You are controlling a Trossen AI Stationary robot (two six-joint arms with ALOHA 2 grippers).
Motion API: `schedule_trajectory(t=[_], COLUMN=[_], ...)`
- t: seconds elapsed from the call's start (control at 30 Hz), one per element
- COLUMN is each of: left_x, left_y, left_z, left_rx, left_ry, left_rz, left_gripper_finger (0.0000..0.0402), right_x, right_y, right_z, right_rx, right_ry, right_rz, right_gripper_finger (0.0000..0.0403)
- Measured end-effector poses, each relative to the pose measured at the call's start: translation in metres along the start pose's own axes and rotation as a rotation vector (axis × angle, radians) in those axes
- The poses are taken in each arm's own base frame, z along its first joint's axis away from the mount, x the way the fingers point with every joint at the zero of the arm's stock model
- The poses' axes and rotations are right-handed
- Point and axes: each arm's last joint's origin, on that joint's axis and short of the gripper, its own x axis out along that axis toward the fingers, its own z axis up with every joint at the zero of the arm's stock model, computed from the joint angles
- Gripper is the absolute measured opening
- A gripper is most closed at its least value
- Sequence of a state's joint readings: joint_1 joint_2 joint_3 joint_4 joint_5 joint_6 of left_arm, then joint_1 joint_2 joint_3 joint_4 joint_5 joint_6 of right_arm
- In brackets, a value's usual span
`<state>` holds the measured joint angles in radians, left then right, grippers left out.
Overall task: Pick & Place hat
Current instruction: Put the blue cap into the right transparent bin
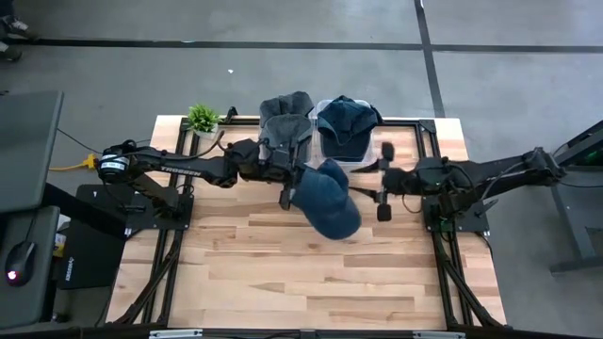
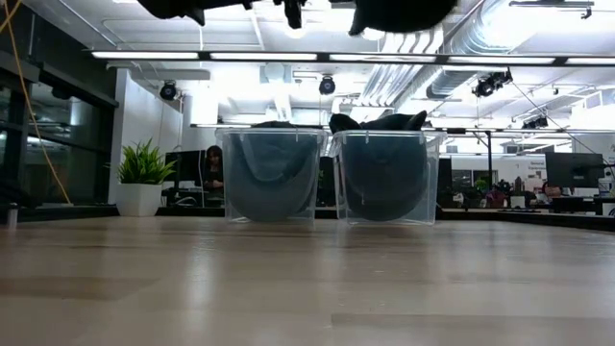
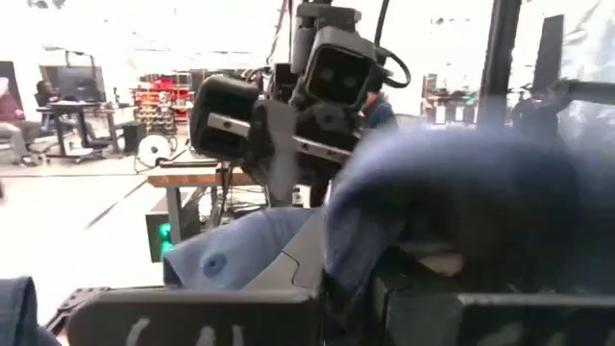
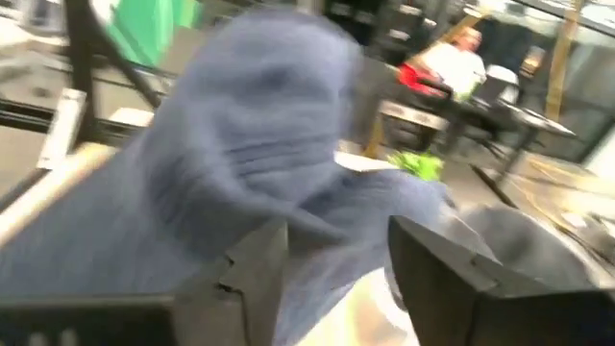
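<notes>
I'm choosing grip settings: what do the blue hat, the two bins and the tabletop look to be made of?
Blue hat: soft woven fabric, probably cotton; matte, it sags and creases.
Bins: clear rigid plastic; the hats inside show through the walls.
Tabletop: light wood planks with visible grain, slightly glossy.

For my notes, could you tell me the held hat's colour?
The hat is blue, clearest in the high view.

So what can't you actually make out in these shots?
- Low view: the blue hat and both grippers are cut off by the top edge.
- Left wrist view: part of the left gripper's fingers hides behind hat fabric.
- Right wrist view: motion blur smears the hat.
- High view: piled hats hide the bins' contents.
</notes>
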<state>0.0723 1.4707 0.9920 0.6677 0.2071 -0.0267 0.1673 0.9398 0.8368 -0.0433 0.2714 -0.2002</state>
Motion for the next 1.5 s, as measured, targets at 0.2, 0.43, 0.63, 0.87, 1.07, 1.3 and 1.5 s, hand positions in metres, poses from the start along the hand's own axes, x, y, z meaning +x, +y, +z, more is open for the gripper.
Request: schedule_trajectory(t=[0.2,0.43,0.63,0.87,1.07,1.3,1.5], left_x=[0.0,-0.001,-0.001,0.003,0.009,0.013,0.014], left_y=[0.004,0.005,0.007,0.013,0.016,0.016,0.016], left_z=[-0.005,-0.004,-0.001,0.022,0.049,0.068,0.076], left_rx=[0.023,0.076,0.095,0.07,0.068,0.073,0.069], left_ry=[0.047,0.046,0.025,-0.019,-0.068,-0.059,-0.074], left_rz=[0.135,0.259,0.351,0.538,0.622,0.621,0.602], left_gripper_finger=[0.0014,0.0014,0.0014,0.0014,0.0014,0.0014,0.0014], right_x=[-0.026,-0.017,0.014,0.04,0.05,0.068,0.087], right_y=[-0.01,0.006,0.028,0.051,0.072,0.091,0.1], right_z=[-0.002,-0.007,-0.023,-0.025,-0.023,-0.021,-0.028], right_rx=[0.067,0.071,-0.082,-0.323,-0.556,-0.76,-0.937], right_ry=[0.057,0.109,0.228,0.223,0.232,0.245,0.277], right_rz=[-0.09,-0.04,-0.18,-0.334,-0.45,-0.584,-0.655], right_gripper_finger=[0.0222,0.0231,0.0225,0.0225,0.0225,0.0225,0.0225])
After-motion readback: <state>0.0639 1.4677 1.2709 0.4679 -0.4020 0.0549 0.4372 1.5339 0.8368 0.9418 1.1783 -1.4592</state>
